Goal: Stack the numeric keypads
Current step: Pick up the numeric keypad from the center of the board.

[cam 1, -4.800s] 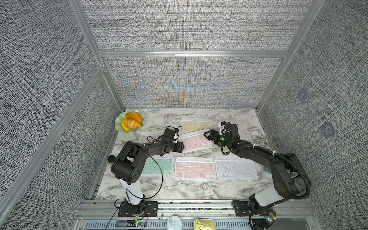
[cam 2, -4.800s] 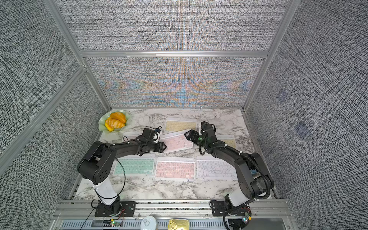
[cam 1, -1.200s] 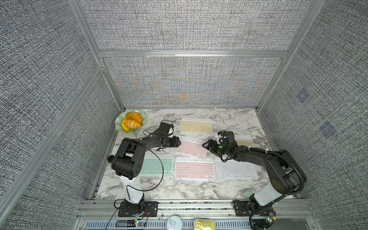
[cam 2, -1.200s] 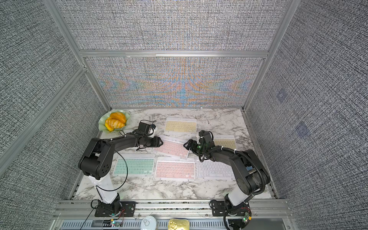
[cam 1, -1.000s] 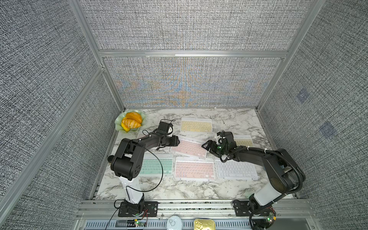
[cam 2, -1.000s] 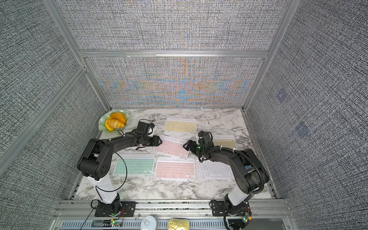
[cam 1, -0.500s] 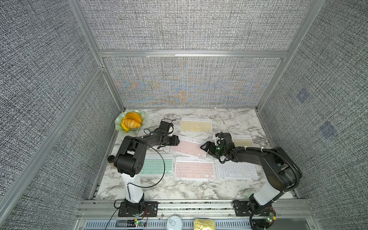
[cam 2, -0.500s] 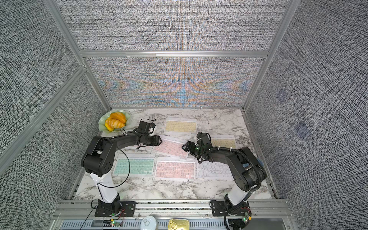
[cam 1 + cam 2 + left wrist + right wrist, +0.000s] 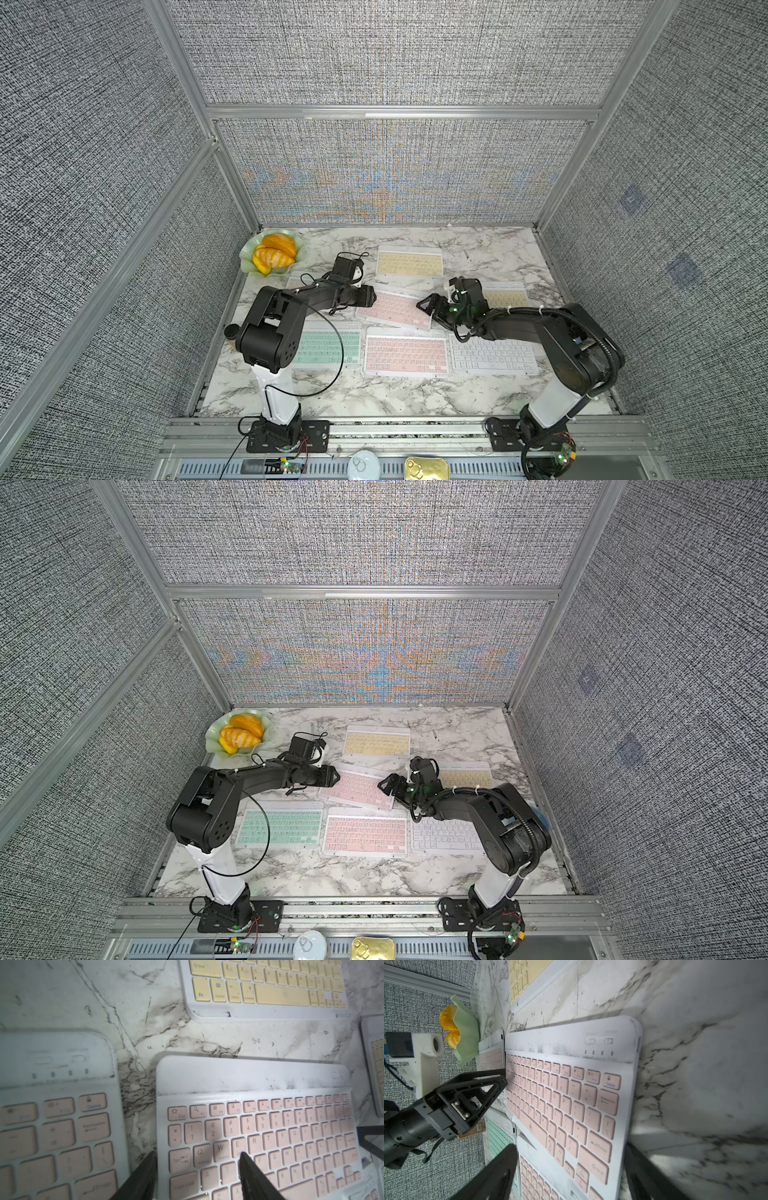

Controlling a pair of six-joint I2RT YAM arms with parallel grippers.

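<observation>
Left pincer (image 9: 197,1154) stands apart at the left end of the askew pink keypad (image 9: 392,309), one finger off its edge over the tabletop (image 9: 374,399), the other over its keys; right pincer (image 9: 430,311), spread wide, straddles its right end. That keypad lies near the tabletop's middle.

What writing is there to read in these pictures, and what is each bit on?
"Esc", "Tab", "Caps Lock", letters Q to Y: tilted pink keypad, left wrist view.
"Delete", "Backspace", "Enter": same keypad, right wrist view.
"Fn", "Control", "Option": yellow keypad.
"Delete", "Backspace": second pink keypad, somewhat blurred.
Mint keypad, white keypad: print too small to read.
</observation>
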